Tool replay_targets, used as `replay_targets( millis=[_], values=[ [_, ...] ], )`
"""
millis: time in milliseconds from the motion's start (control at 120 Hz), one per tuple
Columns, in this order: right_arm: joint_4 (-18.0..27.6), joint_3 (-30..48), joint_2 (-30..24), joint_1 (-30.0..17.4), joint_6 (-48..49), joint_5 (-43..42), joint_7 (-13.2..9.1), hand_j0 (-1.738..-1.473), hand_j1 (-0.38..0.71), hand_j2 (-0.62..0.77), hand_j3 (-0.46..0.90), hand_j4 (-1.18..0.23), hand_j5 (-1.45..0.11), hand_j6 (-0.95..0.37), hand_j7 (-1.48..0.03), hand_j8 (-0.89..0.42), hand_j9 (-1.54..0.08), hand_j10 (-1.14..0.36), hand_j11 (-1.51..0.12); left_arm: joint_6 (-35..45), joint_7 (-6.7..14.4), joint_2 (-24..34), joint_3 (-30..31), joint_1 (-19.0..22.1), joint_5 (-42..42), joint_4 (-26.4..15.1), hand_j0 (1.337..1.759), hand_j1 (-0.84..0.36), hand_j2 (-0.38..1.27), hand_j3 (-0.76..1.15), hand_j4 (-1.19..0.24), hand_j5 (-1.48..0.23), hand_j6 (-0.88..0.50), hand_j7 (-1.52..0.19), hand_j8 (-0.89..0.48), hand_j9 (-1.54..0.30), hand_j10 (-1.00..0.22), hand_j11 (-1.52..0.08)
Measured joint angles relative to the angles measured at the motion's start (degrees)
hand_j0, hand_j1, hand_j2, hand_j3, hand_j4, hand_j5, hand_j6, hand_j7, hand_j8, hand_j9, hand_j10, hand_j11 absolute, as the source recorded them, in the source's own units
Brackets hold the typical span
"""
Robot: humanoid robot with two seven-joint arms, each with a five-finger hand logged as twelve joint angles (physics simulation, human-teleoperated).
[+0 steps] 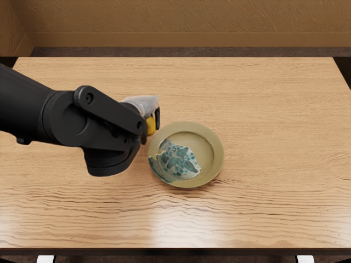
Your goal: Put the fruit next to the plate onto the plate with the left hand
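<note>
Looks like the grasp step, lift not done yet. Got the left hand (143, 109) on the fruit (151, 126), fingers (157, 118) curled round it, with just a yellow sliver peeking out between them. Sits right by the plate (211, 145), rim just past the fingertips, not on it yet. Next probably calls for a small lift, a short carry over the near rim toward the middle, then a gentle release to avoid any rolling off. No sign of the right arm.

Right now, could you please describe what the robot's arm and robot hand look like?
The left arm is matte black, built of thick rounded segments with a round pivot cap. The left robot hand has a pale grey-white shell and black parts. No cables or markings show.
</note>
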Motion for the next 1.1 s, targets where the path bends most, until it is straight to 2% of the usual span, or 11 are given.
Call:
replay_targets(
  millis=[525,783,950,1100],
  values=[
    [0.00,0.00,0.00,0.00,0.00,-0.01,0.00,-1.658,-0.32,0.00,0.00,-0.02,-0.03,-0.02,-0.03,-0.02,-0.03,-0.02,-0.03,-0.19,-0.25,0.00,-7.32,0.46,-0.06,-0.21,1.647,-0.33,0.40,0.00,-0.84,-1.11,-0.38,-1.13,-0.44,-1.16,-0.70,-1.20],
    [0.00,0.00,0.00,0.00,0.00,0.01,0.00,-1.658,-0.32,0.00,0.00,-0.02,-0.03,-0.02,-0.03,-0.02,-0.03,-0.02,-0.03,-4.50,-0.32,0.00,-9.23,3.57,0.24,0.23,1.648,-0.31,0.36,0.00,-0.85,-1.11,-0.39,-1.13,-0.44,-1.16,-0.71,-1.20],
    [-0.01,0.00,0.00,0.00,0.00,-0.02,0.00,-1.658,-0.32,0.00,0.00,-0.02,-0.03,-0.02,-0.03,-0.02,-0.03,-0.02,-0.03,-7.29,-0.32,0.00,-9.63,4.45,0.45,0.73,1.647,-0.33,0.40,0.00,-0.85,-1.11,-0.39,-1.13,-0.44,-1.16,-0.71,-1.20],
    [-0.01,0.00,0.00,0.00,0.00,-0.01,-0.01,-1.658,-0.32,0.00,0.00,-0.02,-0.03,-0.02,-0.03,-0.02,-0.03,-0.02,-0.03,-9.05,-0.31,0.00,-9.70,4.89,0.53,1.46,1.647,-0.32,0.37,0.00,-0.85,-1.10,-0.39,-1.11,-0.44,-1.14,-0.71,-1.18]
  ],
)
